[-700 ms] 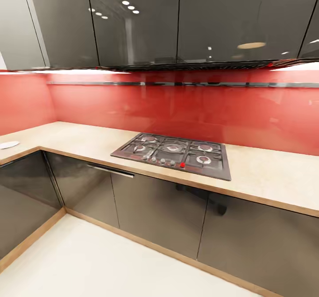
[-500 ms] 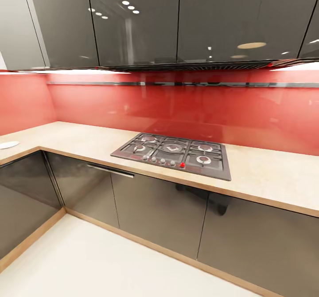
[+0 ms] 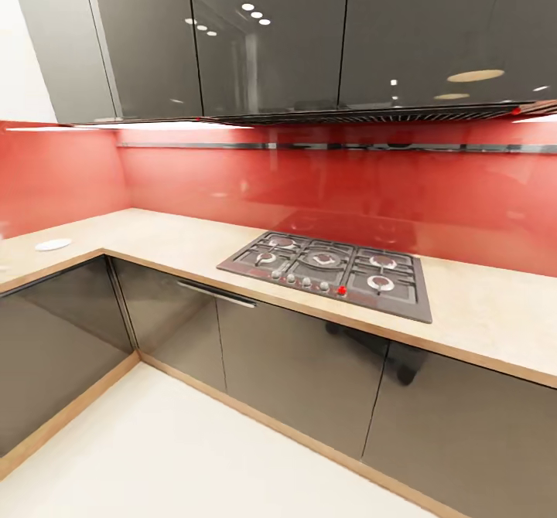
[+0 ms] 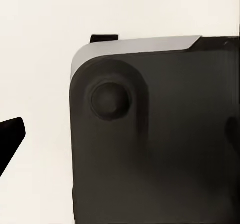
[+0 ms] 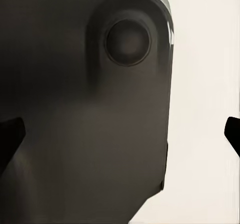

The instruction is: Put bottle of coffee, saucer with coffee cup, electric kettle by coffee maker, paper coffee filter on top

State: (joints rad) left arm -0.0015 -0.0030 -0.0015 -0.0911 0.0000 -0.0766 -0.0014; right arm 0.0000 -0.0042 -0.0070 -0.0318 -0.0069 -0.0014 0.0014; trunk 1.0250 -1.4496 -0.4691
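One small white round saucer [image 3: 52, 244] lies on the beige L-shaped countertop [image 3: 480, 309], well left of the black five-burner hob [image 3: 329, 270]. Jaw opening of either gripper: cannot tell.

Place: a home kitchen, rendered in simulation.
Cooking: a black gas hob [image 3: 329, 273] with five burners and a row of knobs, set into the counter [image 3: 487, 313].
Counter: pale stone-look top with a wood edge, running in an L round a corner.
Storage: glossy dark base cabinets [image 3: 286, 367] below, matching wall cabinets [image 3: 263, 35] above.
Wall: a glossy red splashback [image 3: 325, 189] with a metal rail [image 3: 333, 147], lit from under the cabinets.
Tableware: a small white saucer [image 3: 53, 244] on the counter's side run.
Floor: pale and plain [image 3: 178, 456].
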